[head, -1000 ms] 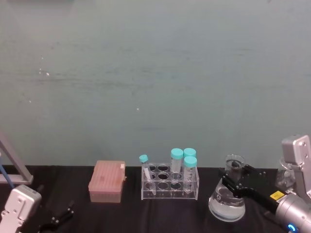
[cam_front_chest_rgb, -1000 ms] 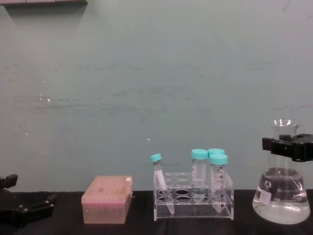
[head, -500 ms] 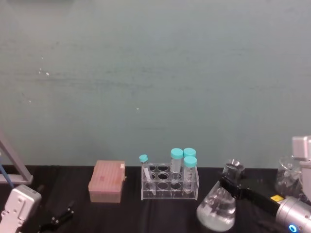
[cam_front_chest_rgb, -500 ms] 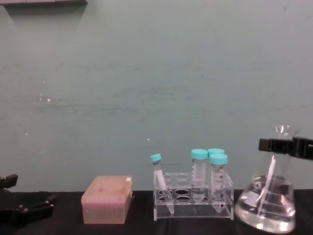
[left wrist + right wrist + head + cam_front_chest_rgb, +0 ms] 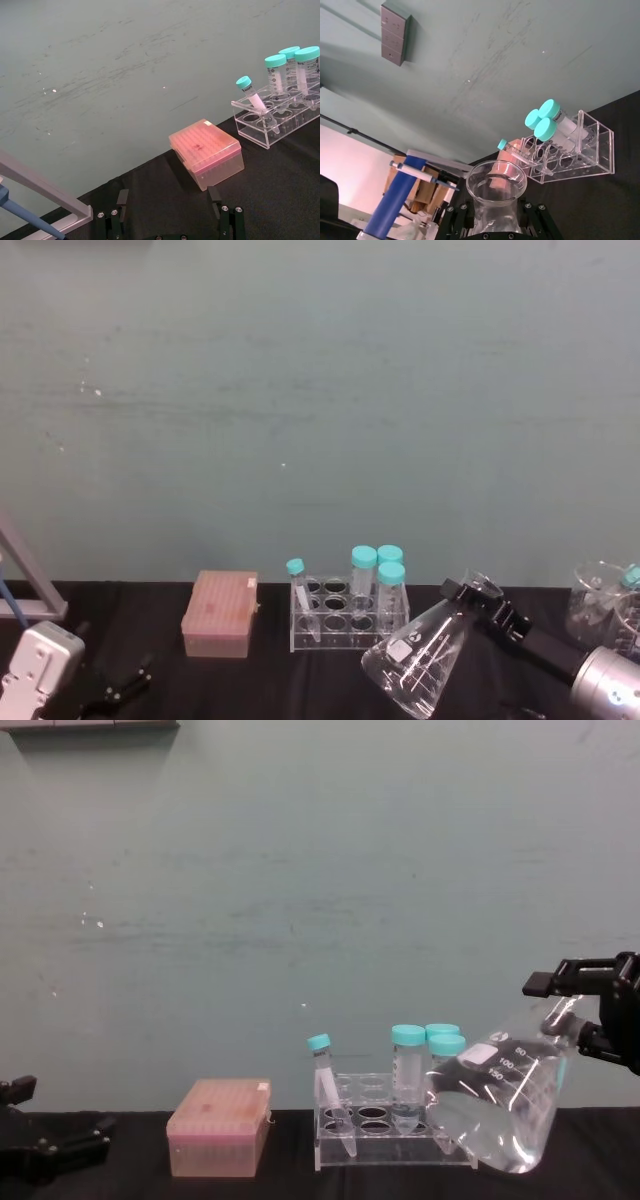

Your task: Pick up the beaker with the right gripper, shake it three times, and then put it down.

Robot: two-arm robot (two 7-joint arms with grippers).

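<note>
The beaker [image 5: 415, 665] is a clear conical flask held off the black table, tilted steeply with its wide base swung left toward the tube rack and its neck up to the right. In the chest view the beaker [image 5: 495, 1105] shows white printed marks, and liquid lies in its low side. My right gripper [image 5: 480, 598] is shut on the beaker's neck; the chest view has that gripper [image 5: 582, 1005] at the right edge. The right wrist view looks down into the beaker [image 5: 496, 182] mouth. My left gripper [image 5: 170, 222] rests open, low at the table's left.
A clear rack [image 5: 350, 618] with several teal-capped tubes stands just left of the flask's base. A pink tip box [image 5: 220, 613] sits farther left. Another glass vessel [image 5: 600, 605] stands at the right edge. A metal stand [image 5: 25, 580] is at the far left.
The flask has swung from upright to steeply tilted, its base moving left and forward while the right gripper keeps hold of the neck. The left arm has not moved.
</note>
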